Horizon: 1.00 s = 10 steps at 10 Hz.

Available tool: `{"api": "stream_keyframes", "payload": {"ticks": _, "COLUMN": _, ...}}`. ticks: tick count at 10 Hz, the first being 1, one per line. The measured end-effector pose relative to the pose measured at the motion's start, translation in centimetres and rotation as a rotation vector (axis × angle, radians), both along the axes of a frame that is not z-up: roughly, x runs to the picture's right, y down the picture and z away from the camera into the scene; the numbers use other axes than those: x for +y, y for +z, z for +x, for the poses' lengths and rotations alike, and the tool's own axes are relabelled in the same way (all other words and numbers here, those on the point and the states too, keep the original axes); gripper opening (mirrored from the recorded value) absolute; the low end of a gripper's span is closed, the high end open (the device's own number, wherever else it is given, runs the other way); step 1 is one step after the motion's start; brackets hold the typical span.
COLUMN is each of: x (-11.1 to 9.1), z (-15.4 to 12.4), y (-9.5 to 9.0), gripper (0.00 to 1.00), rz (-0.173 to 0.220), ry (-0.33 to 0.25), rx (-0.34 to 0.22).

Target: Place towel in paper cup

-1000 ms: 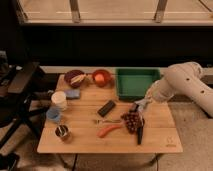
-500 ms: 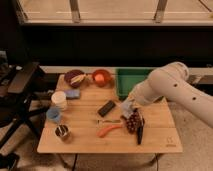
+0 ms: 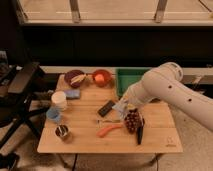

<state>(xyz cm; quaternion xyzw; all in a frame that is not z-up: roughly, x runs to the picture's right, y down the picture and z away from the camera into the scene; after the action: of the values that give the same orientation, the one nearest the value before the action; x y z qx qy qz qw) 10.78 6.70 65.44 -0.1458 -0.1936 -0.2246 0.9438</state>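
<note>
The towel [image 3: 119, 108], a small pale blue-white cloth, hangs at the tip of my gripper [image 3: 124, 104], which is shut on it high above the table's middle, right of a black bar. The big white arm reaches in from the right and hides the fingers' far side. The paper cup [image 3: 59, 100], cream-white and upright, stands near the table's left edge, well to the left of the gripper.
On the wooden table [image 3: 160, 140]: a blue pad [image 3: 72, 93], small blue cup [image 3: 53, 115], metal cup [image 3: 63, 132], dark bowl [image 3: 75, 77], orange bowl [image 3: 101, 77], green bin [image 3: 131, 80], black bar [image 3: 105, 108], carrot [image 3: 109, 131], grapes [image 3: 132, 121]. A chair [image 3: 22, 82] stands at left.
The arm has swung left from the table's right side toward the middle, carrying the pale cloth with it. The cups and bowls have not moved.
</note>
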Motion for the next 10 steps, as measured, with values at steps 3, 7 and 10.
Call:
{"api": "stream_keyframes", "payload": {"ticks": 3, "x": -2.1, "z": -2.4, "y": 1.7, "gripper": 0.00, "rz": 0.016, "ry": -0.059, "rx": -0.079}}
{"api": "stream_keyframes", "payload": {"ticks": 7, "x": -7.1, "z": -11.4, "y": 5.5, "gripper": 0.00, "rz": 0.044, "ry": -0.184, "rx": -0.240}}
{"api": "stream_keyframes", "payload": {"ticks": 10, "x": -7.8, "z": -13.3, "y": 5.7, "gripper": 0.00, "rz": 0.049, "ry": -0.203, "rx": -0.281}}
